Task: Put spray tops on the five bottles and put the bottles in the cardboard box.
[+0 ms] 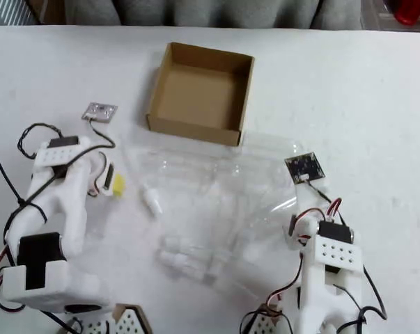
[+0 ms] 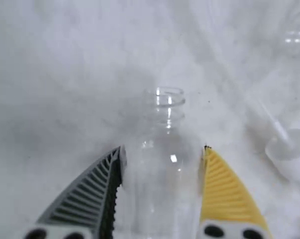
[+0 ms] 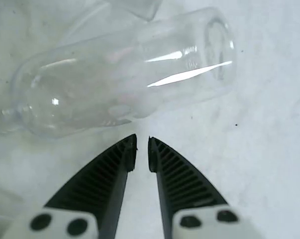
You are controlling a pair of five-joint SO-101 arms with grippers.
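Bottles (image 1: 216, 188) lay uncapped in a loose clear heap in the middle of the table (image 1: 377, 104), just near of the box (image 1: 192, 129). Box sat far centre, mouth up, nothing in it. I'd put the task at its very start: no top fitted, no bottle packed.

Left gripper (image 2: 163, 149) was closed on one bottle (image 2: 164, 179), at the left edge of the heap. Grey and yellow fingers (image 2: 222, 189) pressed on either side of the body, no gap visible. They ran along the body and stopped short of the neck, which pointed away from the wrist and was bare. I read that as deliberate: it left the neck free for a top.

Tops (image 1: 189, 261) were white, bunched at the near side of the heap, between the two arms. One loose top (image 1: 152, 200) lay apart, just right of the left gripper, so likely the first to go on.

Right gripper (image 3: 142, 149) was narrow, only a slit between the jaws, holding nothing. Its tips were just short of a second bottle (image 3: 125, 74) that lay on its side with an open mouth, at the right of the heap. My read: it needed to open before taking a top.

Risk: round, slick bottles roll easily, and a body-only hold could twist while a top was pushed on.
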